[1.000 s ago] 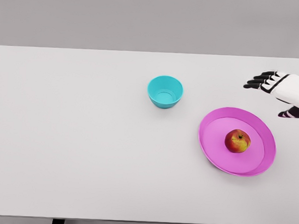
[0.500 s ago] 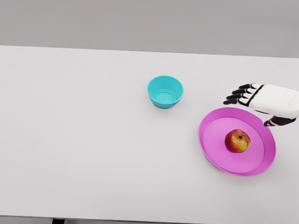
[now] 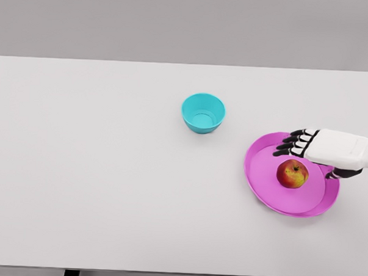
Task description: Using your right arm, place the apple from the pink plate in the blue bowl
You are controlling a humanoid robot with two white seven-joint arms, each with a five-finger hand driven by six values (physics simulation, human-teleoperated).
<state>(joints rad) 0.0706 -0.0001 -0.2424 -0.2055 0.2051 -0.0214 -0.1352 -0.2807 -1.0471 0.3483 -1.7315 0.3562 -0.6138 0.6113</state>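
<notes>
**Operator:** Report the position of the apple.

**Inspector:** The apple (image 3: 292, 174) rests on the pink plate (image 3: 261, 178), slightly right of the plate's centre. It is red with yellow patches, and its stem points up. The plate lies flat on the white bench (image 3: 108, 190), in the right half of the head view.

**Operator:** Report the state of the right hand.

**Inspector:** The right hand (image 3: 321, 149) enters from the right edge of the view. It is positioned over the far part of the plate, just behind and above the apple. The black fingers (image 3: 289, 146) are extended toward the left, spread slightly apart, and hold nothing. The thumb (image 3: 341, 174) shows as a dark shape below the white palm, to the right of the apple. No finger encloses the apple. Whether any part of the hand touches the apple cannot be determined from this view.

**Operator:** Report the position of the blue bowl.

**Inspector:** The blue bowl (image 3: 203, 112) stands upright on the bench, left of and farther back than the plate, and well apart from it. Its interior is visible and contains nothing. The fingertips of the right hand point roughly toward the bowl's side of the bench but are not near it.

**Operator:** Report the left arm.

**Inspector:** The left arm does not appear in the head view.
</notes>
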